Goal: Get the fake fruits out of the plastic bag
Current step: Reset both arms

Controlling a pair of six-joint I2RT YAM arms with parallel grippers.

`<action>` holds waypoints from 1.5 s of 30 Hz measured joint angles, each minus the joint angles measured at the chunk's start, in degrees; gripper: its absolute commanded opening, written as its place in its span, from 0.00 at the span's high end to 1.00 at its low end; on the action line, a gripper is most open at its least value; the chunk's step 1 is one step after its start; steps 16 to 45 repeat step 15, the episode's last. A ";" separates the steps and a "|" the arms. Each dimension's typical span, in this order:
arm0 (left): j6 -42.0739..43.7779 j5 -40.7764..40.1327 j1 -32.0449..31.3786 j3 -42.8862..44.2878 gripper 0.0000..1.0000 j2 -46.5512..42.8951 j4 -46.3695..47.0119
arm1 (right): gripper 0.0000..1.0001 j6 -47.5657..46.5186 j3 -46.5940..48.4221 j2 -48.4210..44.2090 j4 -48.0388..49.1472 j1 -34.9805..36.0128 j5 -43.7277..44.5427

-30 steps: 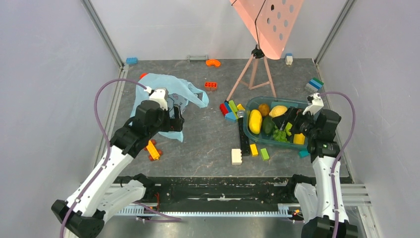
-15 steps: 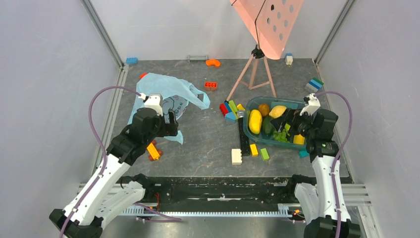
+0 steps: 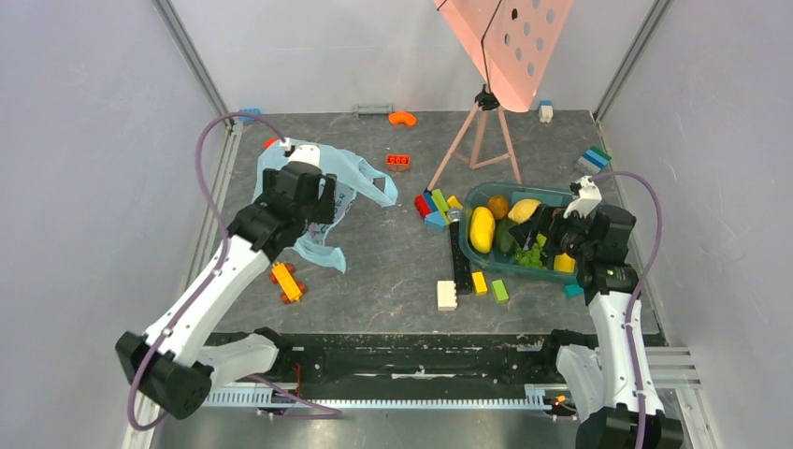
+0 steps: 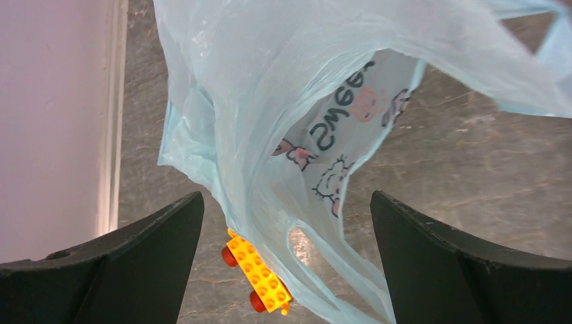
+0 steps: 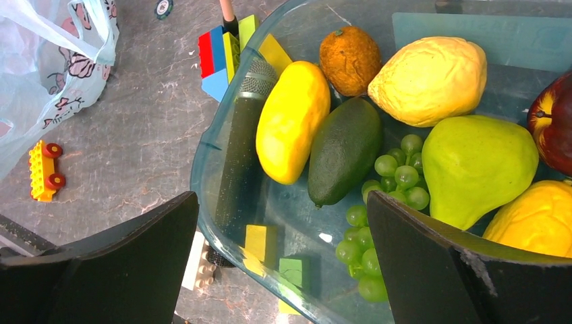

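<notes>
The light blue plastic bag (image 3: 355, 170) lies crumpled at the left of the table, and no fruit shows through it. My left gripper (image 3: 325, 201) is over it and open. In the left wrist view the printed bag (image 4: 290, 88) spreads between the wide fingers of the left gripper (image 4: 287, 196), which do not pinch it. The fake fruits sit in the teal tub (image 3: 475, 193): a long yellow fruit (image 5: 291, 121), orange (image 5: 349, 59), lemon (image 5: 428, 79), avocado (image 5: 344, 150), grapes (image 5: 388, 202) and green pear (image 5: 475, 169). My right gripper (image 5: 282, 196) hangs open above the fruits in the tub.
A yellow wheeled brick (image 3: 287, 282) lies beside the bag's near edge. Loose bricks (image 3: 447, 296) and a long black piece (image 3: 458, 257) lie around the tub. A tripod (image 3: 477, 140) carrying a pink perforated board (image 3: 505, 47) stands behind it. Walls close in on both sides.
My left arm has reached farther back over the bag, and the bag has bunched up with its near edge shifted. The right arm has barely moved.
</notes>
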 measured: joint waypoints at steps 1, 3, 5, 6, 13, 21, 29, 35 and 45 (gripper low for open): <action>0.09 -0.63 0.15 0.00 0.00 1.79 -0.13 | 0.02 -0.02 0.00 0.00 0.00 0.13 -0.07; 0.11 -1.16 0.57 0.00 0.00 4.55 -0.31 | 0.02 -0.07 0.00 0.00 0.00 0.39 -0.26; 0.11 -1.20 0.83 0.00 0.00 6.34 -0.57 | 0.02 -0.13 0.00 0.00 0.00 0.66 -0.39; 0.11 -1.18 0.90 -0.04 0.00 6.54 -0.61 | 0.02 -0.15 0.00 0.00 0.00 0.76 -0.42; 0.11 -1.03 0.94 -1.97 0.00 2.05 1.38 | 0.02 -0.15 0.00 0.00 0.00 1.09 -0.46; 0.11 -1.07 0.98 -2.08 0.00 1.14 1.57 | 0.02 -0.15 0.00 0.00 0.00 1.09 -0.46; 0.11 -1.07 0.98 -2.08 0.00 1.14 1.57 | 0.02 -0.15 0.00 0.00 0.00 1.09 -0.46; 0.11 -1.07 0.98 -2.08 0.00 1.14 1.57 | 0.02 -0.15 0.00 0.00 0.00 1.09 -0.46; 0.11 -1.07 0.98 -2.08 0.00 1.14 1.57 | 0.02 -0.15 0.00 0.00 0.00 1.09 -0.46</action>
